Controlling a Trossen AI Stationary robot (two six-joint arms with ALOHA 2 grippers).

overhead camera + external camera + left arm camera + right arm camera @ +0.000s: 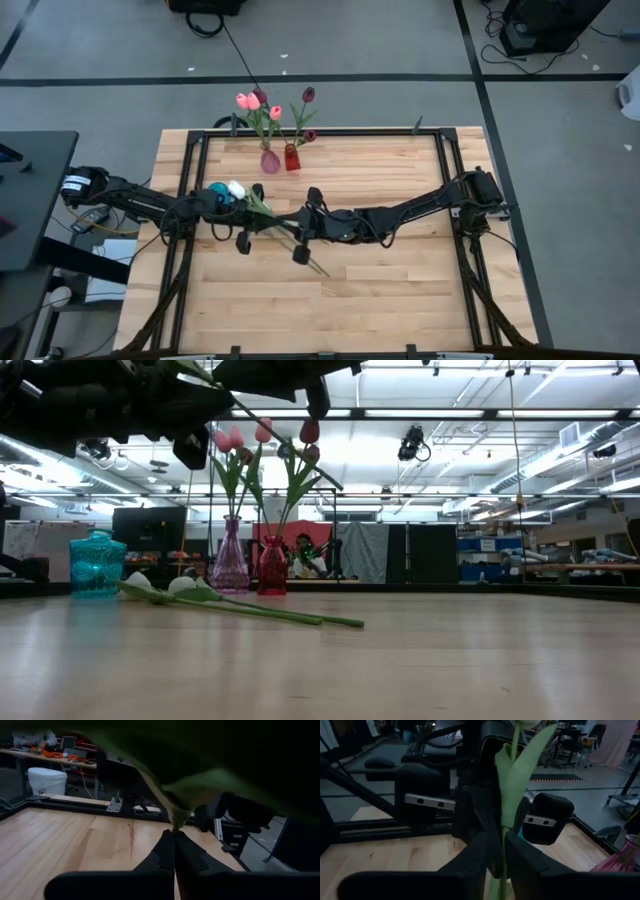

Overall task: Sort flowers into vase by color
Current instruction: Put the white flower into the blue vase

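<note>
Above the table [400, 290] the left gripper pinches one white tulip [238, 189] and the right gripper is letting go of it.

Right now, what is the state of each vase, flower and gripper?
Pink glass vase: upright, holds pink tulips.
Red glass vase: upright, holds maroon tulips.
Teal glass vase: upright, empty.
Loose white tulips: lying flat.
Lifted white tulip: held in air.
Left gripper: shut on it.
Right gripper: opening, letting go of it.

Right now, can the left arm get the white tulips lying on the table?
Probably not yet: the left gripper is shut on a green stem, so it is occupied. The white tulips otherwise lie uncovered by the teal vase.
</note>
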